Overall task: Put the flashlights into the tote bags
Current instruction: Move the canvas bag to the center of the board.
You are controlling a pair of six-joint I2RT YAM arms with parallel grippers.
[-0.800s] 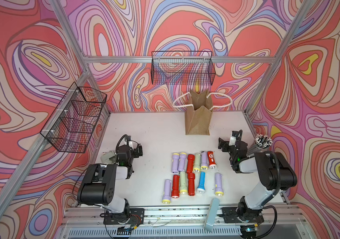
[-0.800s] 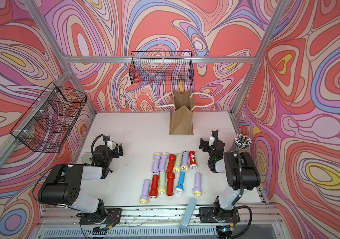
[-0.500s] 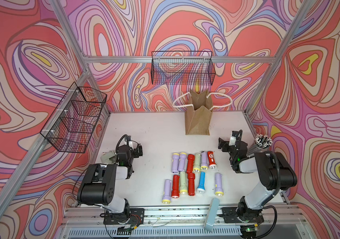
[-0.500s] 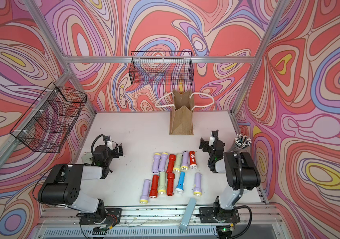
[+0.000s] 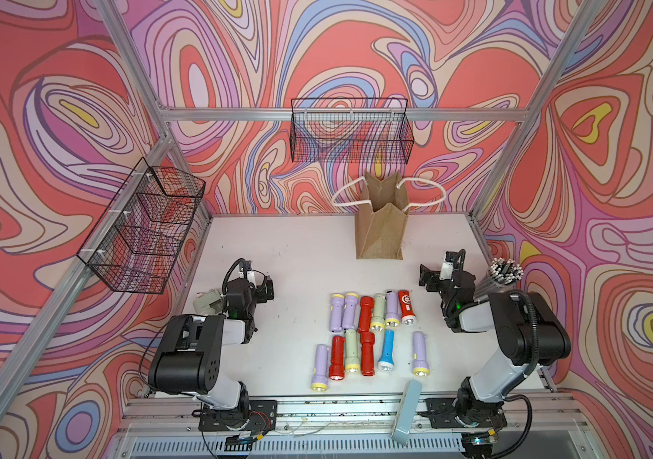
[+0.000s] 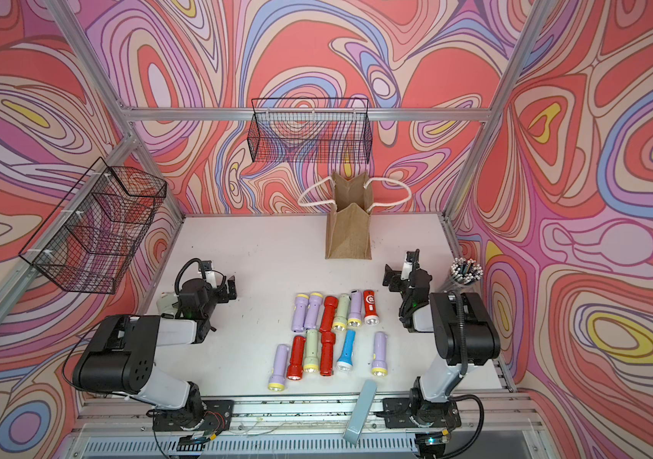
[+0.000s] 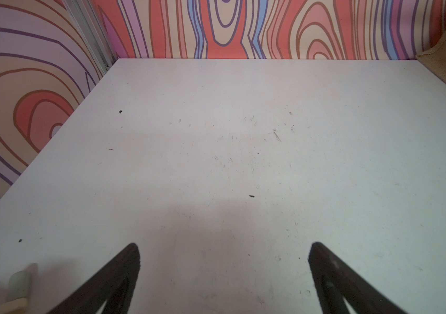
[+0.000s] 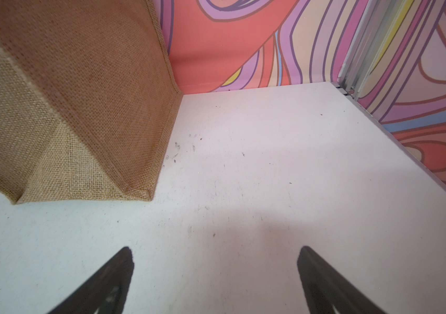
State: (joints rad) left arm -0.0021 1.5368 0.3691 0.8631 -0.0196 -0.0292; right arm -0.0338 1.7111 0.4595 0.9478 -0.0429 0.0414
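Note:
Several flashlights [image 5: 372, 314] [image 6: 337, 314] in lilac, red, pale green and blue lie in two rows on the white table, between the two arms in both top views. The tan burlap tote bag [image 5: 380, 230] [image 6: 348, 234] stands upright near the back wall, mouth open, its white rope handles hanging out to the sides. My left gripper [image 5: 264, 287] [image 7: 223, 246] rests low over bare table left of the flashlights, open and empty. My right gripper [image 5: 428, 278] [image 8: 216, 248] is open and empty too, just in front of the bag's [image 8: 80, 108] near right corner.
Black wire baskets hang on the back wall [image 5: 350, 135] and the left wall [image 5: 146, 226]. A clear cup of grey rods [image 5: 504, 274] stands at the table's right edge. A pale green object [image 5: 207, 304] sits beside the left arm. A grey-blue bar [image 5: 406, 411] leans on the front rail.

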